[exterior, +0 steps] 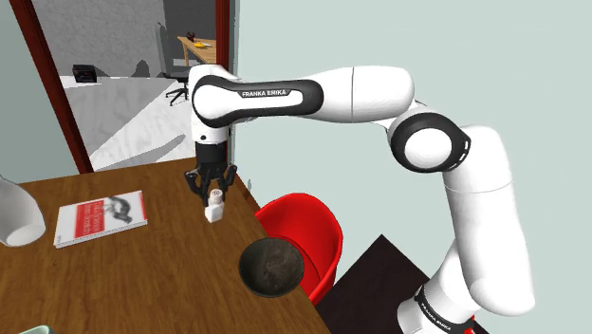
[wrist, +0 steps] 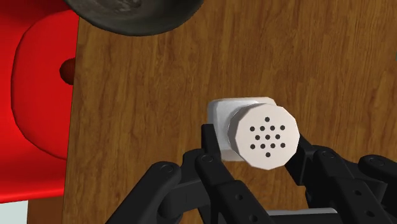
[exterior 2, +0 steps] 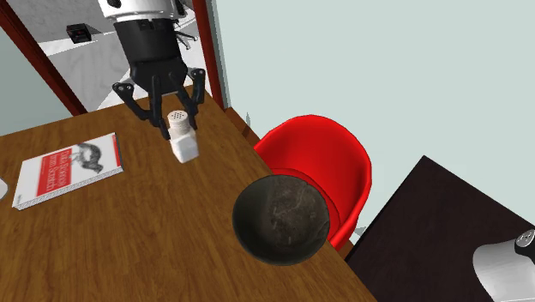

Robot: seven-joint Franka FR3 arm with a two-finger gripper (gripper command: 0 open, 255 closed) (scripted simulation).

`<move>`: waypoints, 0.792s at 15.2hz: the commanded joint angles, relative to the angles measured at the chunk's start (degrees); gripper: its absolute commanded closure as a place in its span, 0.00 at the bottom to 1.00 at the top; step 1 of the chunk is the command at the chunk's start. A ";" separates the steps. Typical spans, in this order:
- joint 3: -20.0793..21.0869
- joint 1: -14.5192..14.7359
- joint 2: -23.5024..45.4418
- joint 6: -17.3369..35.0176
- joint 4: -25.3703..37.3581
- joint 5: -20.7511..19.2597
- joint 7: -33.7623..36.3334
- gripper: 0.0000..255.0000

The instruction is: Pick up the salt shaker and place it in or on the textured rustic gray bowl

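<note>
- The gripper [exterior 2: 177, 120] is down over the salt shaker [exterior 2: 183, 137], its two black fingers pressed against the cap from opposite sides. The wrist view shows them clamped on it.
- The white shaker stands on its long axis, near enough upright. Its round perforated cap points straight up into the hand and its squarish body points down at the wooden table [exterior 2: 129, 232].
- It sits near the table's edge, between the red-and-white book [exterior 2: 69, 167] and the dark gray bowl [exterior 2: 257, 197], well apart from both.
- The red chair [exterior 2: 326, 163] is tucked just past that edge, beside the bowl.
- In the wrist view the cap covers most of the shaker's body, and the bowl is cut off by the frame.
- I cannot tell whether the shaker's base touches the wood or is just clear of it.
</note>
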 commanded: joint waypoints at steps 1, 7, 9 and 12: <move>0.21 -0.51 -3.26 1.21 -4.49 0.53 -0.22 1.00; 1.18 -2.68 -19.19 8.14 -27.32 3.85 -2.21 1.00; 1.41 -3.13 -23.99 9.54 -33.51 5.06 -2.94 1.00; 1.64 -3.55 -31.03 10.99 -41.98 6.93 -4.08 1.00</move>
